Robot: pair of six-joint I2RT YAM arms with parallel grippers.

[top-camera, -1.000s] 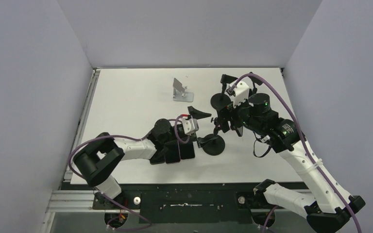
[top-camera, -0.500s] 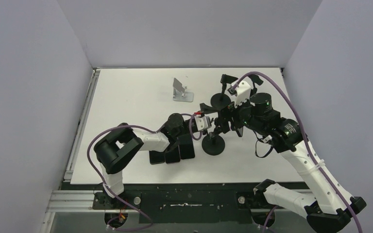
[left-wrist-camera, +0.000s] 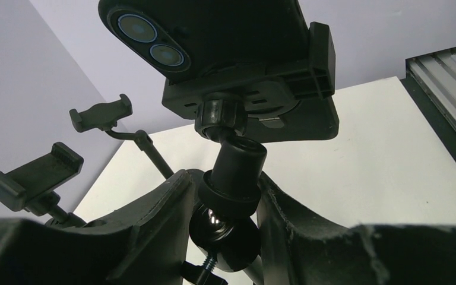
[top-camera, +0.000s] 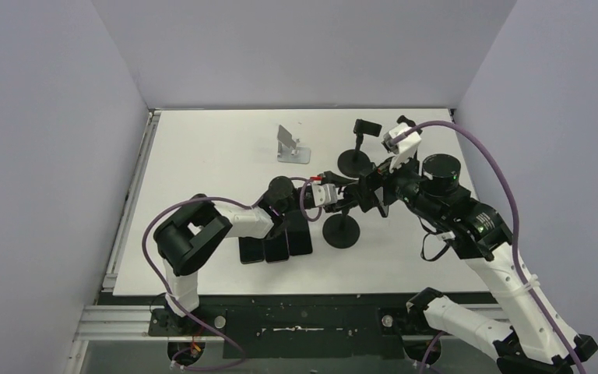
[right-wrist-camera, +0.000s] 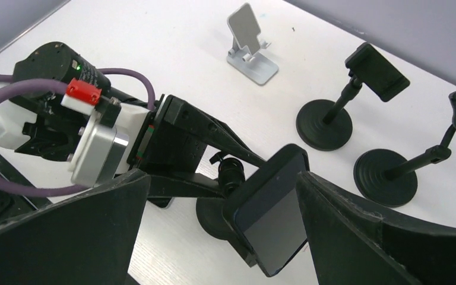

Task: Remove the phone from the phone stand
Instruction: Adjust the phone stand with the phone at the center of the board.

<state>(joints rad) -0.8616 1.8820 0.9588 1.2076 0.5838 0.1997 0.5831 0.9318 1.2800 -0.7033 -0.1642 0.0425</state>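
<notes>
A dark phone (right-wrist-camera: 273, 219) with two camera lenses on its back (left-wrist-camera: 214, 29) sits clamped in the cradle (left-wrist-camera: 261, 89) of a black phone stand, whose round base (top-camera: 341, 231) rests on the white table. My left gripper (left-wrist-camera: 228, 202) is shut on the stand's neck just under the cradle, and both fingers (left-wrist-camera: 154, 219) press on the ball-joint collar. My right gripper (right-wrist-camera: 219, 178) is open, with its jaws on either side of the phone and not touching it. In the top view the right gripper (top-camera: 374, 191) covers most of the phone.
A silver folding stand (top-camera: 290, 146) stands at the back. Two empty black clamp stands (right-wrist-camera: 325, 122) (right-wrist-camera: 386, 175) stand behind the phone. Dark phones (top-camera: 276, 245) lie flat by the left arm. Grey walls enclose the table on three sides.
My left gripper reached right to the stand and closed on its neck. The right wrist shifted to the right and its jaws stayed wide around the phone.
</notes>
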